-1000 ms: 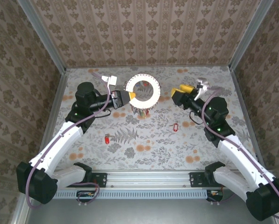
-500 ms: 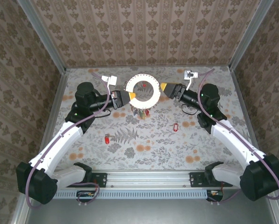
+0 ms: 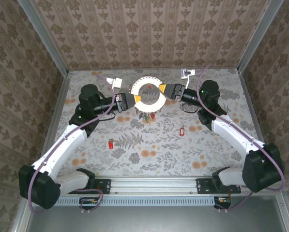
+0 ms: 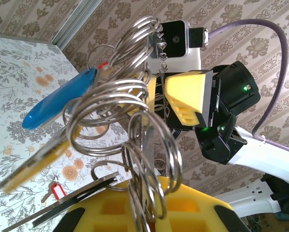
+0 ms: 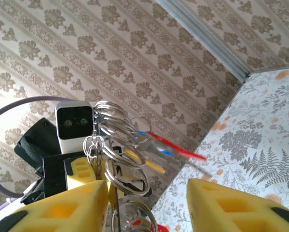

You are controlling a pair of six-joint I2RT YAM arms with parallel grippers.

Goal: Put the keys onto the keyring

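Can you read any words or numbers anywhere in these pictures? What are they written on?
None: no word, number or sign can be read anywhere.
Red tag on the table: too small to tell whether anything is written on it.
Blue tag on the keyring: no writing shows.

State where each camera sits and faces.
Top external: above and behind, looking down at the table; left arm and right arm show.
Left wrist: riding its arm, faces the keyring and right gripper; own fingers below.
Right wrist: riding its arm, faces the keyring and left gripper; own fingers below.
Both wrist views share the keyring.
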